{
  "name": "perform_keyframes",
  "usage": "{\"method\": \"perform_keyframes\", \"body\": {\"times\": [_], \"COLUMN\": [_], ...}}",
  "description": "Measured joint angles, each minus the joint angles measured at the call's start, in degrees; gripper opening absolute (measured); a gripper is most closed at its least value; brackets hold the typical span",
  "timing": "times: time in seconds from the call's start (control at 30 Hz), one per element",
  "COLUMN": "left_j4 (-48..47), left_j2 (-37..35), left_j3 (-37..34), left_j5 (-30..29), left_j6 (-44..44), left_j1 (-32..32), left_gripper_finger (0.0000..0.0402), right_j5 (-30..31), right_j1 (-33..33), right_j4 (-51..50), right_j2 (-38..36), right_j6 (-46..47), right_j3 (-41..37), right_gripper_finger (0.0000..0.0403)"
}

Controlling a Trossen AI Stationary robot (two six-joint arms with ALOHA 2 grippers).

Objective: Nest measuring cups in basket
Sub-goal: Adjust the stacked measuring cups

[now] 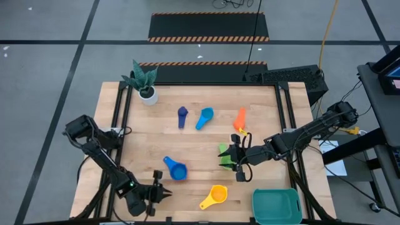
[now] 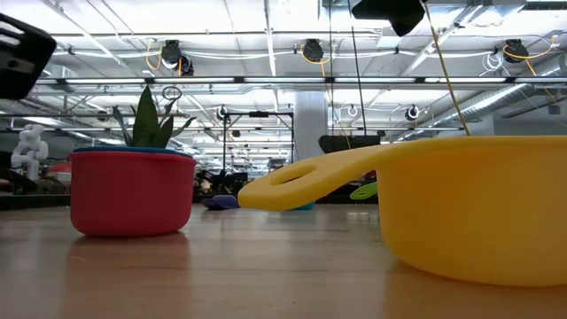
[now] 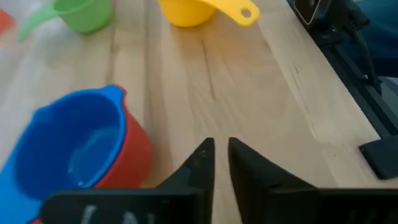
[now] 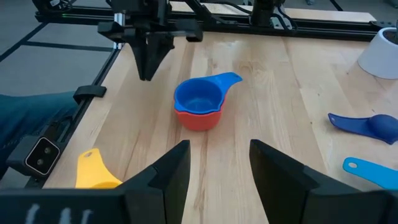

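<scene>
Pointing down-left (diag.): yellow cup (image 1: 215, 196) handle

A small green plant in a white pot (image 1: 147, 94) stands at the wooden table's (image 1: 200, 140) far left corner.

Blue cup (image 1: 176, 170) is sitting nested inside the red cup (image 4: 198, 118), upright, just beside the left gripper (image 1: 164, 193). Yellow cup (image 1: 215, 196) is lying a bit farther out past its fingertips. Green cup (image 1: 223, 155) is sitting right at the right gripper (image 1: 236, 164), with orange (image 1: 240, 119), light blue (image 1: 204, 117) and navy (image 1: 182, 115) lying beyond it. Teal basket (image 1: 277, 205) is sitting empty off to its side.
</scene>
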Motion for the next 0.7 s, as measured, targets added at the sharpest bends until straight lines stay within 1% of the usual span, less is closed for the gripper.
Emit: {"method": "perform_keyframes", "body": {"times": [0.1,0.17,0.33,0.43,0.53,0.7], "left_j4": [2.40,3.51,3.51,3.35,2.85,2.20], "left_j2": [2.09,3.99,6.91,7.26,7.26,7.26], "left_j3": [0.01,0.04,0.04,0.04,0.04,0.04], "left_j5": [2.89,4.48,3.85,2.93,2.27,2.35], "left_j6": [2.22,2.45,2.54,2.72,2.91,4.49], "left_j1": [1.48,2.81,5.49,7.14,9.09,12.89], "left_gripper_finger": [0.0007,0.0006,0.0010,0.0004,0.0005,0.0004], "right_j5": [-0.03,-0.05,0.33,3.53,6.83,7.71], "right_j1": [0.00,0.31,1.19,3.03,5.00,6.81], "right_j4": [-1.35,-4.67,-11.46,-11.72,-11.55,-11.64], "right_j2": [-0.10,-1.17,-5.90,-8.27,-8.97,-9.05], "right_j6": [-0.02,0.45,6.35,7.61,7.29,7.08], "right_j3": [0.00,-0.03,-0.04,-0.02,-0.02,-0.02], "right_gripper_finger": [0.0160,0.0160,0.0160,0.0160,0.0160,0.0160]}}
